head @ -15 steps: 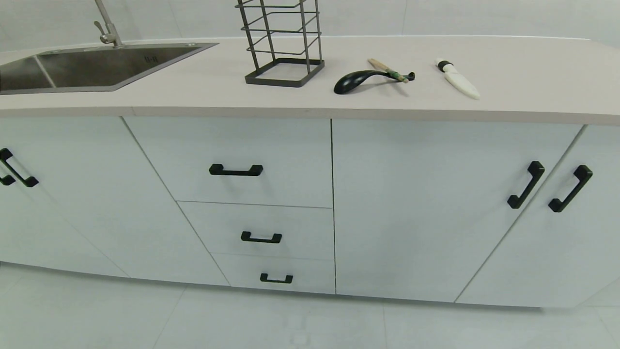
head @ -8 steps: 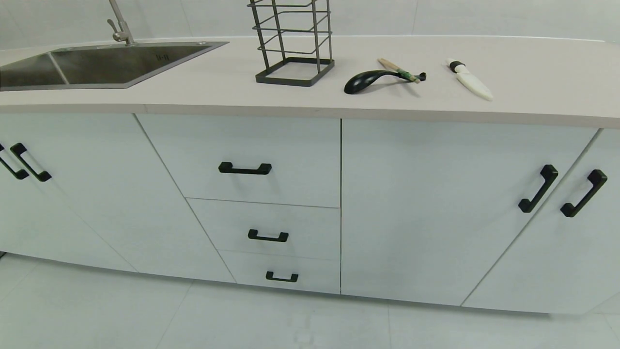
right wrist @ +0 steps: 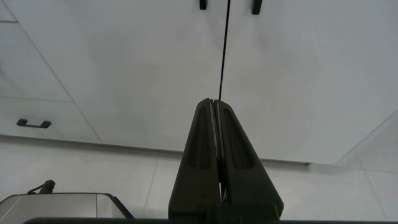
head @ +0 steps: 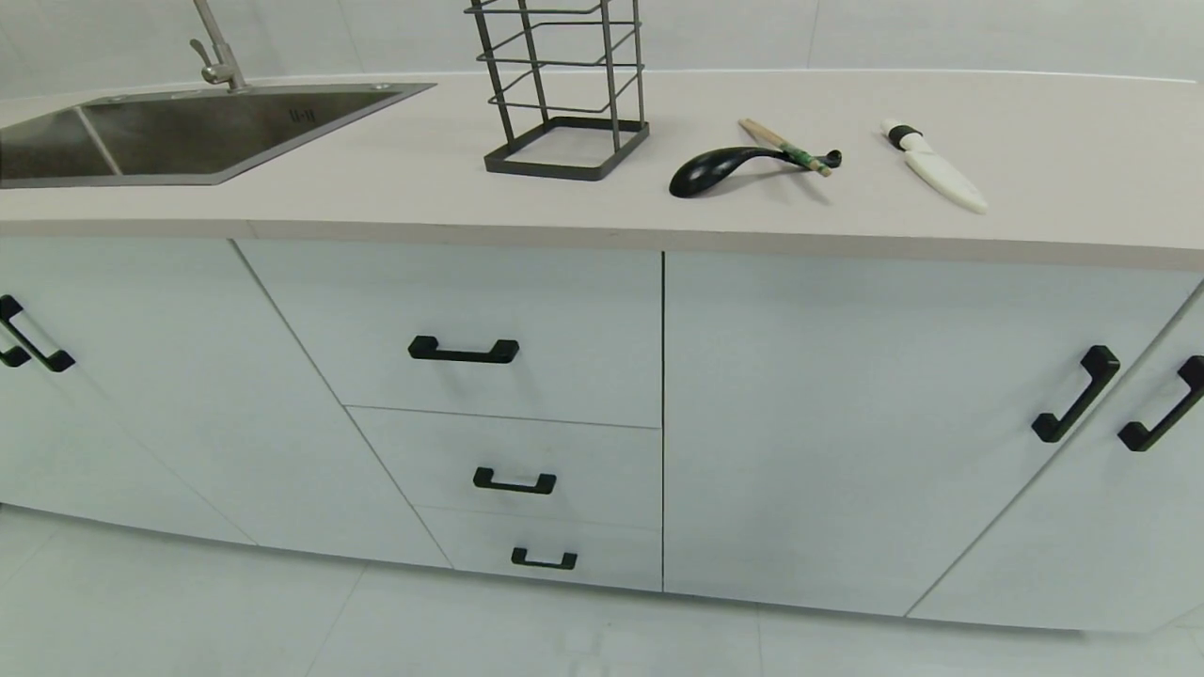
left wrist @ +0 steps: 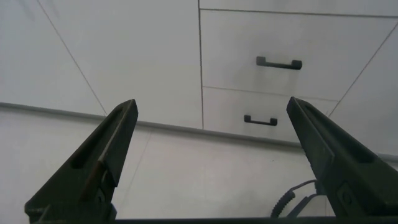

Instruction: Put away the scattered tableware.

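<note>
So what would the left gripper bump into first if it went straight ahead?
Most likely the white drawer fronts low on the cabinet. The left gripper points at them with nothing between, though depth is hard to judge.

Steel sink (head: pixel 202 127) with its faucet (head: pixel 215 55) sits in the counter's (head: pixel 376 193) far left corner, three black-handled drawers (head: pixel 513 456) stacked under the front edge.

My head view cuts off the wire rack (head: pixel 546 171) at the top and the sink (head: pixel 188 132) at the left edge. I can't count the chopsticks (head: pixel 785 148) beside the black spoon (head: pixel 701 174); they're too small.
</note>
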You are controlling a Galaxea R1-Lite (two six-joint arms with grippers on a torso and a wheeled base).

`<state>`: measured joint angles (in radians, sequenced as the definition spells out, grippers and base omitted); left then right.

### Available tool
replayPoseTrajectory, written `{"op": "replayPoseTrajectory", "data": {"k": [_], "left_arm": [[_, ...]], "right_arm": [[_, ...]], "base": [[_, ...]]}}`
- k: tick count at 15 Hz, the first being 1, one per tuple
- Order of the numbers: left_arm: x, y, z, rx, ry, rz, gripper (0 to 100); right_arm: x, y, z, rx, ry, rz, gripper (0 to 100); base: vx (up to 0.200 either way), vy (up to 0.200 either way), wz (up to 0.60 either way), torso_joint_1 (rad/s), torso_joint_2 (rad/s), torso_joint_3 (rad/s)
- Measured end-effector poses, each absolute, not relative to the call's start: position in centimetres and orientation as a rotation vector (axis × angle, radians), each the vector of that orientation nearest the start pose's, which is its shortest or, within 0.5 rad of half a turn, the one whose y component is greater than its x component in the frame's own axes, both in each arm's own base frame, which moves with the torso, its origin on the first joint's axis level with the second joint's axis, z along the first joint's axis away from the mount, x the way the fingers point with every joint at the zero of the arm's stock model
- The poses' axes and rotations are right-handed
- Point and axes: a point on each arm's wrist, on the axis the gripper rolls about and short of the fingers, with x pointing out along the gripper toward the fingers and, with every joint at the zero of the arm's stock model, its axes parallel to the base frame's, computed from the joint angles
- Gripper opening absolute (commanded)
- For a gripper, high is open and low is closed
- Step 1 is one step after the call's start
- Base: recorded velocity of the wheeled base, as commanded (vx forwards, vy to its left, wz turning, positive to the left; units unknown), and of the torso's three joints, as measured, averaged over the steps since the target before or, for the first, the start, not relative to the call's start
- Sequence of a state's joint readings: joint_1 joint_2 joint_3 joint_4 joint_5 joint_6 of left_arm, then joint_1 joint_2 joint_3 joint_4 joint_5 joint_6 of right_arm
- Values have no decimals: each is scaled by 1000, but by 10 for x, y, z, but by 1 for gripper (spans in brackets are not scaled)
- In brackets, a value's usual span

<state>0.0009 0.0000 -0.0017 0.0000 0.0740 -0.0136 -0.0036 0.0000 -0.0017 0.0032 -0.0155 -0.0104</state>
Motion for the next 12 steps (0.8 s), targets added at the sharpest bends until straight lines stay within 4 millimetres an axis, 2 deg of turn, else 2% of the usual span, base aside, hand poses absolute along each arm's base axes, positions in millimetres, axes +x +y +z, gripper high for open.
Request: {"op": "replayPoseTrajectory", "data": {"k": [3,12], "left_arm": [[-23,2,76,-36,-5,78,100],[-23,1,76,-35,-5,67,100]], "right_arm": [[-23,0,76,-11,2,-18,0],[-23,0,76,0,1,-10,0]], "base": [[0,200,0,2,6,4],[0,0,0,0,0,0]]}}
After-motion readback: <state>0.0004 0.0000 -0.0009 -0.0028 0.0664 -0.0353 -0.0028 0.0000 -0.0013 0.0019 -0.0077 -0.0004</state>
